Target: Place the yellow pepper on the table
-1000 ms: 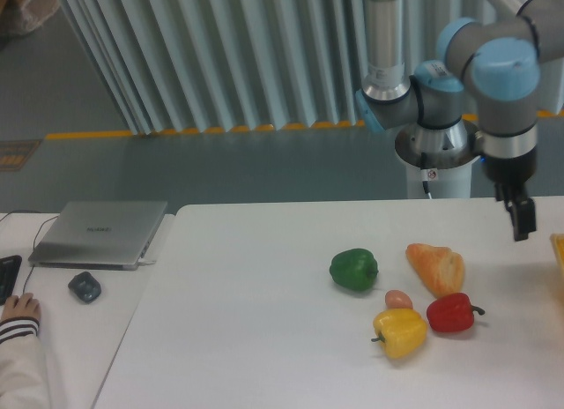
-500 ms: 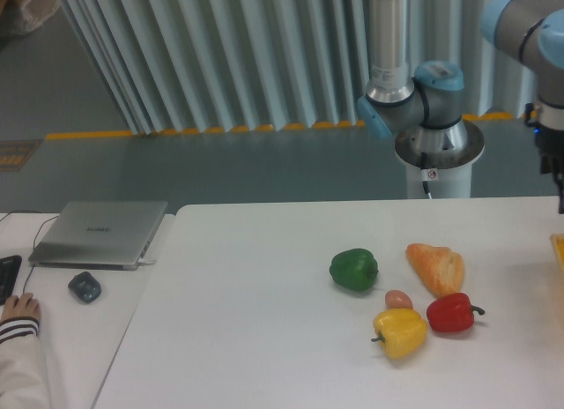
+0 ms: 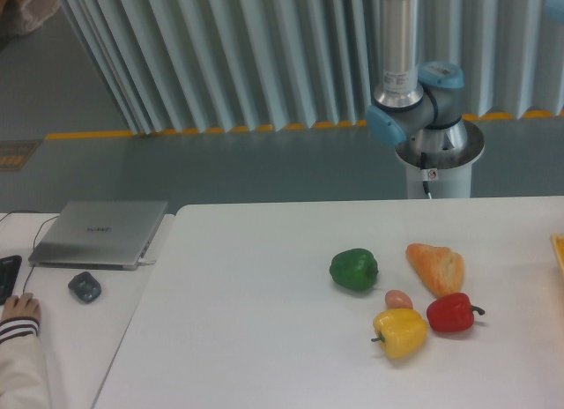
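- The gripper is out of the frame now, so whether its jaws are spread or pressed together cannot be told; a second ago it hung over the right end of the table, half a second ago only its edge showed at the right border, and now it has gone.
- Of the arm [image 3: 408, 92], only the silver upright column, the blue-capped joint and the round base behind the far edge of the table show.
- That withdrawal reads as the end of the job: nothing holds the yellow pepper [image 3: 401, 331], and it rests on the table [image 3: 247, 321] in the same spot as in both earlier frames.
- The pepper lies on its side toward the near right of the tabletop, glossy and bright yellow, its short dark stem pointing left.
- Its neighbours sit close: a small pinkish egg-like thing [image 3: 398, 299] just behind it, seemingly touching, and the red pepper [image 3: 453, 312] just beside it on the right.
- Farther back lie the croissant-like bread [image 3: 437, 267] and the green pepper [image 3: 354, 270], apart from the yellow one.
- On the paler side desk to the left are a closed laptop [image 3: 100, 234], a dark mouse [image 3: 85, 286] and a person's hand [image 3: 18, 312]; none has moved.
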Tool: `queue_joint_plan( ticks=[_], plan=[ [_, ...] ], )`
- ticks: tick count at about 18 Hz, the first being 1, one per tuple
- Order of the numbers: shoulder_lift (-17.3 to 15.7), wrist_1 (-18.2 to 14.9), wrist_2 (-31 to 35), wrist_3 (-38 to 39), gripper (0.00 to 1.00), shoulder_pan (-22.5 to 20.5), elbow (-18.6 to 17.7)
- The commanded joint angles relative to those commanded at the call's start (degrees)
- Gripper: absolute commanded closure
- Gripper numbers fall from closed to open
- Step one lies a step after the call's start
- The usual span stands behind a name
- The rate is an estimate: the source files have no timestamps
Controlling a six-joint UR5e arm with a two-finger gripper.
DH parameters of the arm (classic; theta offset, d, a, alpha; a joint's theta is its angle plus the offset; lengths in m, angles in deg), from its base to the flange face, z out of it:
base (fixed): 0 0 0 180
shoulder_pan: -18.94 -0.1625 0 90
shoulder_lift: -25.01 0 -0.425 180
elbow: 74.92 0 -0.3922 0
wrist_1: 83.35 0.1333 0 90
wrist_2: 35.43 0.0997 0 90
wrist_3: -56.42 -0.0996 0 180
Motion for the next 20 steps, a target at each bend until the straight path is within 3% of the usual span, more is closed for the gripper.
queue_joint_plan(
  ticks=[10, 15, 20],
  plan=[
    [-3.25, -0.70, 0.35, -12.30, 0.00, -13.01, -1.49],
    [-3.25, -0.53, 0.53, -18.20, 0.00, -18.81, -1.76],
    [-2.46, 0.35, 0.70, -26.26, 0.00, -27.94, -2.46]
  ],
)
